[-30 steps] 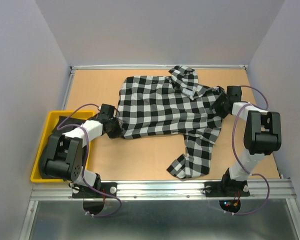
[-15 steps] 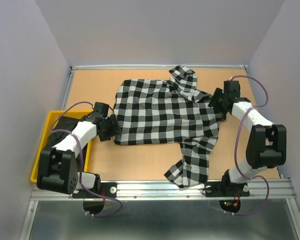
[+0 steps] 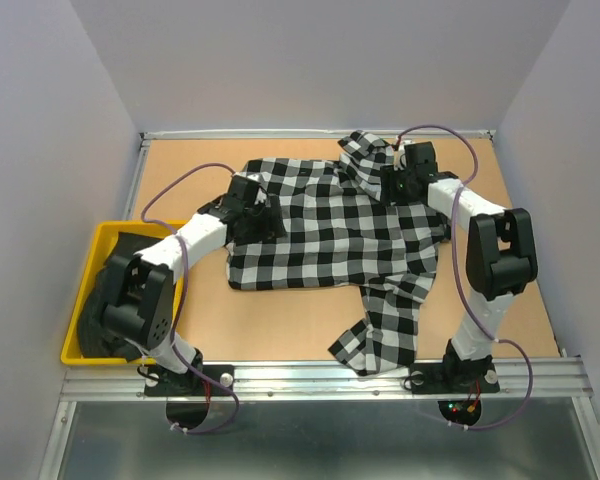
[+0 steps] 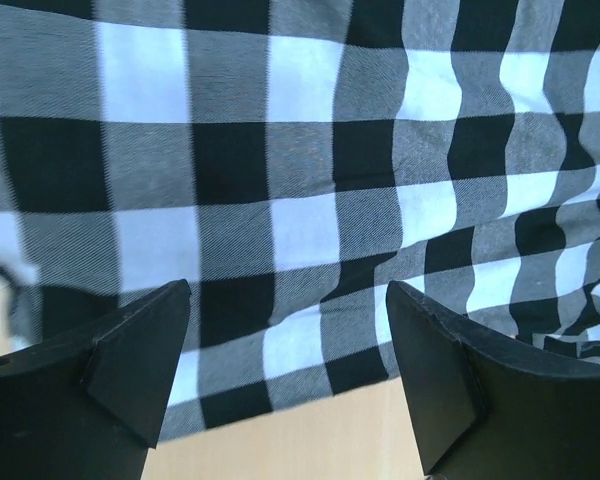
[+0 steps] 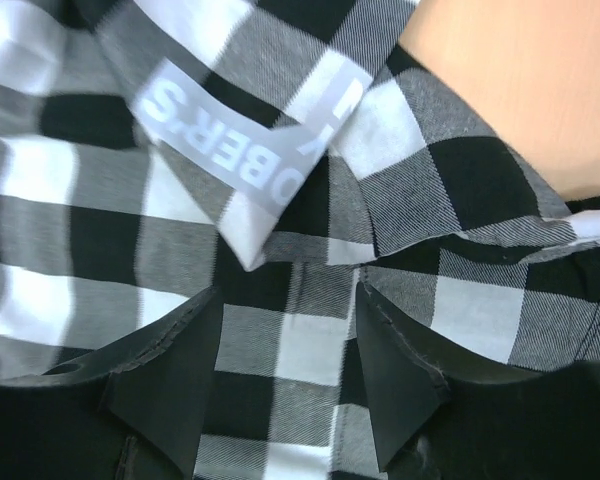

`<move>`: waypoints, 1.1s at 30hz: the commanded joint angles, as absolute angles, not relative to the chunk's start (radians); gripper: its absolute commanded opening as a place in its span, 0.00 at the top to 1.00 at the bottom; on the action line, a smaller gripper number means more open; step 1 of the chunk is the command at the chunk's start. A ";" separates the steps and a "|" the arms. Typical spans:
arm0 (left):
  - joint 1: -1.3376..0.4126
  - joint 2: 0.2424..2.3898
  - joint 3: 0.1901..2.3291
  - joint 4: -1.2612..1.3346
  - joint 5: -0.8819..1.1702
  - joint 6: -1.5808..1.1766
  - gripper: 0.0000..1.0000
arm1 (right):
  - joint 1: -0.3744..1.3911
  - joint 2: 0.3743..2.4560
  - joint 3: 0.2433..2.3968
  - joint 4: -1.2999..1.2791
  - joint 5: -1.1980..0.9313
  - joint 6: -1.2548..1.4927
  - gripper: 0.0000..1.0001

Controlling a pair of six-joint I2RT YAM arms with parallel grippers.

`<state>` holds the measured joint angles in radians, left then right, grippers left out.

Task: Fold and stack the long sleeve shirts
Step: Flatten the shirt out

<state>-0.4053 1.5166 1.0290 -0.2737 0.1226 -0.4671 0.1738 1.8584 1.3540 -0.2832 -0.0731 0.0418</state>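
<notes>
I am looking down at the check shirt, which is lying spread out flat on the tabletop, starting just to the right of the yellow bin. One sleeve is trailing toward the near edge, well right of the bin. A dark bundle inside the bin is looking like the plain black shirt, though the left arm is partly covering it.

The left gripper is hovering over the shirt's edge nearest the bin with its jaws spread wide, and nothing is sitting between them. The right gripper is hanging over the end of the far sleeve, on the side of the shirt away from the bin. Its jaws are standing apart above the lettered band and are pinching no cloth.

I am expecting this fabric to be light, limp and quick to wrinkle, so it will be sagging and dragging rather than holding any shape. I am judging the best holds to be a seam or hem edge: the shoulder beside the collar, and the bottom hem on the bin side. I would be pinching a single layer low against the tabletop.
</notes>
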 commanded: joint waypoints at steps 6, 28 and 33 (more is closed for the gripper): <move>-0.465 1.675 1.049 -0.215 0.100 -0.416 0.09 | 0.193 1.945 1.445 -0.224 -0.092 -0.109 0.41; -0.472 1.713 0.861 -0.219 0.186 -0.406 0.09 | 0.184 2.115 1.767 -0.156 0.075 -0.296 1.00; -0.472 1.717 0.810 -0.215 0.253 -0.403 0.10 | 0.176 2.252 1.992 -0.153 0.162 -0.368 0.99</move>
<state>-0.4629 1.6596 0.9096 -0.0757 0.1551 -0.4019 0.1829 2.1815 1.8278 -0.2096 0.0620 -0.2871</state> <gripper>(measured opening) 0.905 0.020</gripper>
